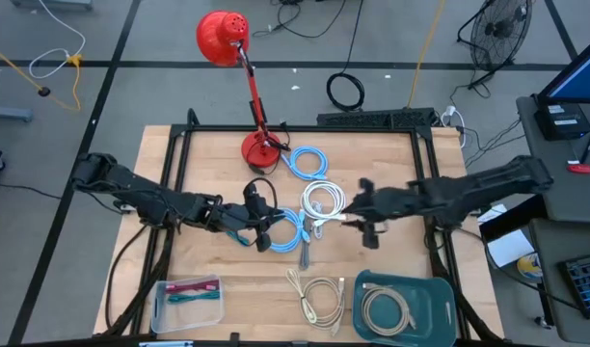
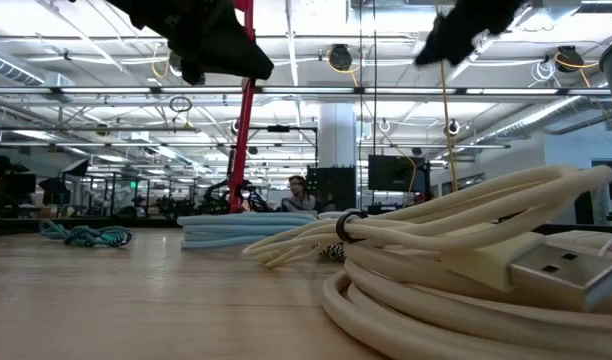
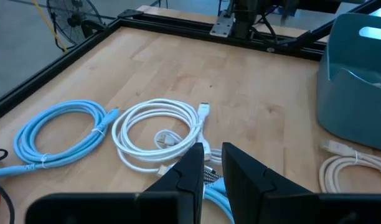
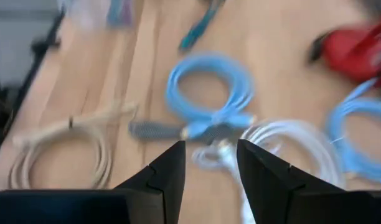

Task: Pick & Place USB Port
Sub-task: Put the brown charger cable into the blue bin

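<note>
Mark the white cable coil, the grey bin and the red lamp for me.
white cable coil (image 1: 323,200), high view, on its looped strands.
grey bin (image 1: 447,286), high view, on its right rim.
red lamp (image 1: 221,38), high view, on its round shade.

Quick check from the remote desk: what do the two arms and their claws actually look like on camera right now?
Both arms are dark, near-black, jointed links with black cables along them. The left claw ends in two dark, flat, wedge-shaped fingers that taper toward their tips. The right claw has the same dark angular pair. No markings are visible on either.
</note>
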